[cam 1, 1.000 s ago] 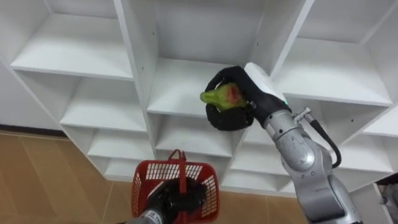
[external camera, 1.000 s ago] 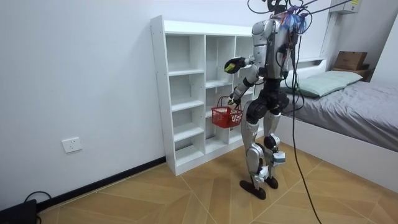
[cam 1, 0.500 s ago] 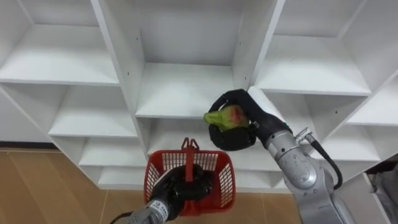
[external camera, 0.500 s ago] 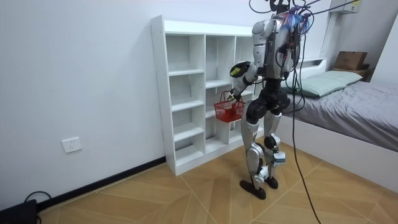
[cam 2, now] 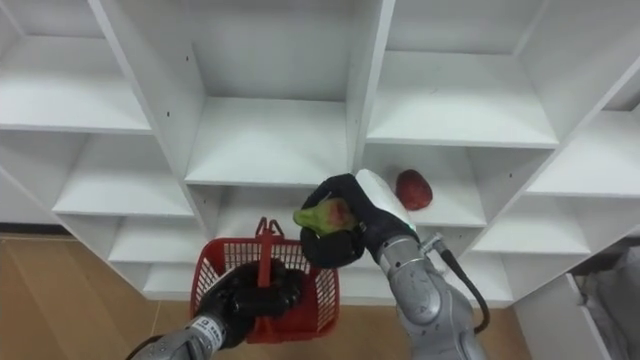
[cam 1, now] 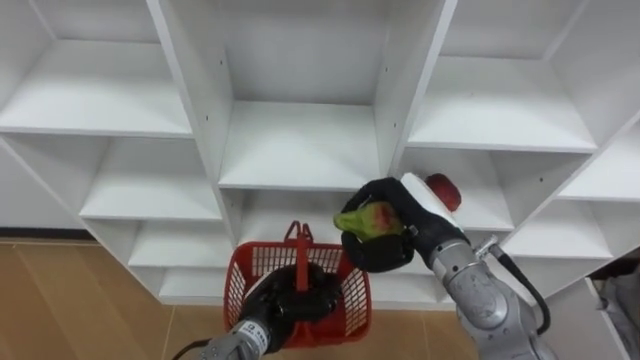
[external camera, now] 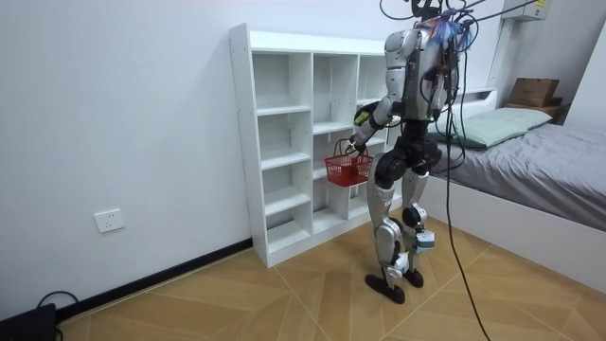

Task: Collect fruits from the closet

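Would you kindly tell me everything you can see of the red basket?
The red basket looks like plastic, with open grid walls. Its handle stands upright over the middle; the left hand is curled round it, holding the basket roughly level in the air before the white closet's lower shelves. The right hand holds a green-red fruit just above its right rim. Its contents cannot be told.

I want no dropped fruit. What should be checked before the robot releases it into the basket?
1. Grip on green-red fruit: ok, right hand curls round it.
2. Hold on basket: ok, left hand shut on its handle.
3. Fruit over the opening: cannot tell; it shows above the right rim.
4. Room in basket: cannot tell.
5. All fruit collected: not ok, a red fruit lies on a shelf.
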Robot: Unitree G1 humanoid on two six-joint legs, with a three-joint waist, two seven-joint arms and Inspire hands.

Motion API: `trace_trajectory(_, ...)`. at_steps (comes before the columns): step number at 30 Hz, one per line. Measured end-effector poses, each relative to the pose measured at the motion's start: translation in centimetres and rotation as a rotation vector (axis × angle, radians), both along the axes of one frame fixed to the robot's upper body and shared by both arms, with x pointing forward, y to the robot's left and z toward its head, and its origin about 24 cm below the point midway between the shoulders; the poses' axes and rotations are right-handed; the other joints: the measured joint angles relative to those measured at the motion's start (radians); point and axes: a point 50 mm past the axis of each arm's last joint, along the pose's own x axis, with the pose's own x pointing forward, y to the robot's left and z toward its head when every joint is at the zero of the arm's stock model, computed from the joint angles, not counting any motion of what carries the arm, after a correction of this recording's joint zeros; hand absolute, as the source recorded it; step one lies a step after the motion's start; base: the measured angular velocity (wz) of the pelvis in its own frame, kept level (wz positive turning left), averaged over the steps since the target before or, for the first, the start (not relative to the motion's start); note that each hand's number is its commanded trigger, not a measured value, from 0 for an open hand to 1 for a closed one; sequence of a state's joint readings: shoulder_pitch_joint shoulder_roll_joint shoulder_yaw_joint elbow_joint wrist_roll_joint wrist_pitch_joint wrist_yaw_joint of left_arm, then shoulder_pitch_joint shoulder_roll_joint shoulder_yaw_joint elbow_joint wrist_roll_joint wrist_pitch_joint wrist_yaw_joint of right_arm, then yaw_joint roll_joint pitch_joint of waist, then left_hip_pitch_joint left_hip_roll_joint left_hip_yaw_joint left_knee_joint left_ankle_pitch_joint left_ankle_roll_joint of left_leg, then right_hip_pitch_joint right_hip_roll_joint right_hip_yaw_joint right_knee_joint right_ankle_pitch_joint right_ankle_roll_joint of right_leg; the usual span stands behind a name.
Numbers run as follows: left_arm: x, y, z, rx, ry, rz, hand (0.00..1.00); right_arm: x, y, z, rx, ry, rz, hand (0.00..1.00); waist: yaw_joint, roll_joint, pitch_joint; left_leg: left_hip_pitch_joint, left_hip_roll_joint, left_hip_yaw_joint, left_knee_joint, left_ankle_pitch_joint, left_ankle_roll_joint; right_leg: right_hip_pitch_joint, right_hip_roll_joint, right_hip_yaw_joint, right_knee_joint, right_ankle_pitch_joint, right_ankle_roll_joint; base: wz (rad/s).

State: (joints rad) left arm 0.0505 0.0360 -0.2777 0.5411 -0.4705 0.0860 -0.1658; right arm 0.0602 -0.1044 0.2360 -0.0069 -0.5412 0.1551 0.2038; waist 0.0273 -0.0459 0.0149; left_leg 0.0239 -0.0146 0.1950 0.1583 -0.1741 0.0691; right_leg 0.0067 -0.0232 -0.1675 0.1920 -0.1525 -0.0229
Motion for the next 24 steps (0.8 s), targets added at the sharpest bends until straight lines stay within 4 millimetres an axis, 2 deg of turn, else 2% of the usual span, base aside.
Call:
trace_trajectory(18, 0.5, -0.3, 0.7, -0.010, -0.032, -0.007, 1.00, -0.7, -0.5, -2.2, -0.002, 0.097, -0.026, 1.00, 0.003, 0.001, -0.0009, -0.001, 0.000, 0.000, -0.005, 0.000, 0.000, -0.004, 0.001, 0.000, -0.004, 0.000, 0.000, 0.00)
trace_trajectory(24, 0.4, -0.2, 0.6, -0.008, -0.021, -0.012, 1.00, -0.8, -0.7, -2.8, -0.007, 0.118, -0.038, 1.00, 0.004, 0.005, -0.0046, -0.001, 0.000, 0.000, -0.005, 0.000, 0.000, -0.003, 0.001, 0.000, -0.004, 0.000, 0.000, 0.00)
